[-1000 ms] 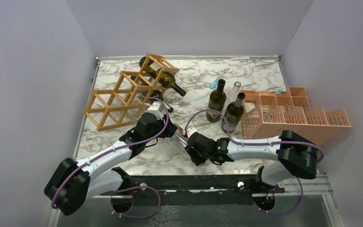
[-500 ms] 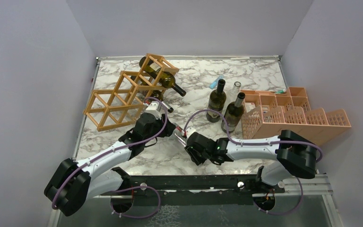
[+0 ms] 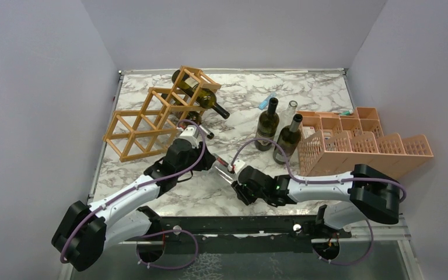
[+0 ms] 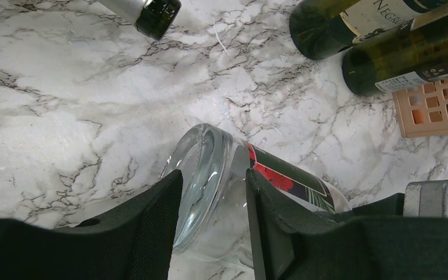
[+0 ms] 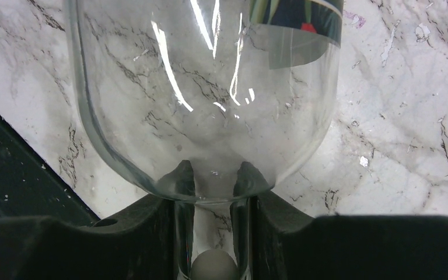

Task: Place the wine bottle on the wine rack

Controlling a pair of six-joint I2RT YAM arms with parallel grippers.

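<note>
The clear wine bottle [image 3: 222, 169], with a red-and-green label, lies on its side toward the arm bases and to the right of the wine rack [image 3: 158, 114], apart from it and outside its openings. The left gripper [image 4: 210, 201] is part open at the bottle's base, and the right gripper [image 5: 213, 227] is closed on its neck. Dark bottles [image 3: 201, 96] lie in the rack's far openings, and a pink crate [image 3: 361, 146] stands well to the rack's right.

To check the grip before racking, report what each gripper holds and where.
Only the right gripper holds the clear bottle: the left gripper is part open near its base, the right gripper clamps its neck.
</note>
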